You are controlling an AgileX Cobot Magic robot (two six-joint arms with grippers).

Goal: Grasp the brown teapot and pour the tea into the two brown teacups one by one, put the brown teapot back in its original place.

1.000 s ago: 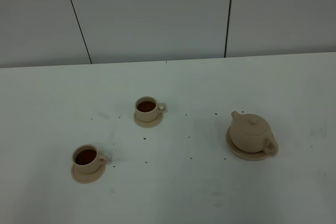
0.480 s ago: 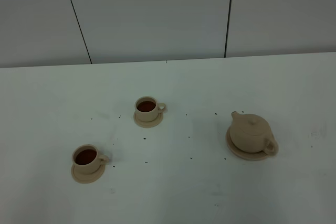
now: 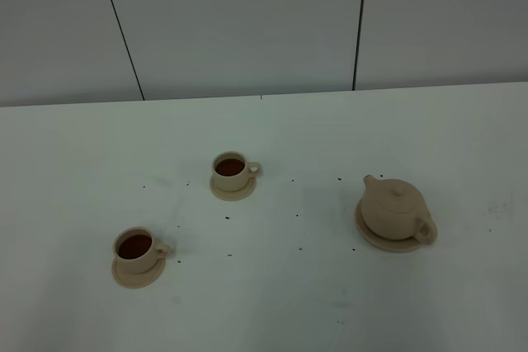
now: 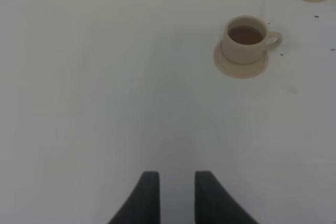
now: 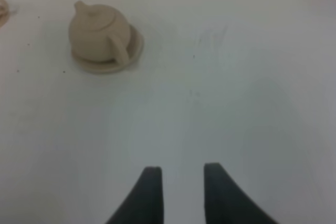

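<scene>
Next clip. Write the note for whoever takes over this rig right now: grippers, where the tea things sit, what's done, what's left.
Left gripper: open, empty, over bare table.
Right gripper: open, empty, well clear of the brown teapot.
Teapot stands upright on its large saucer.
Near teacup and far teacup sit on their own saucers, both holding dark tea.
Done: both pours, teapot returned.
Left: nothing apparent; a few dark specks lie on the table.

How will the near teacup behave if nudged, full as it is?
The near teacup holds dark tea close to its rim, so a push would probably slosh it. It sits loose on a small saucer, so it may slide or tip off. It looks like rigid ceramic, likely to chip if knocked.
</scene>
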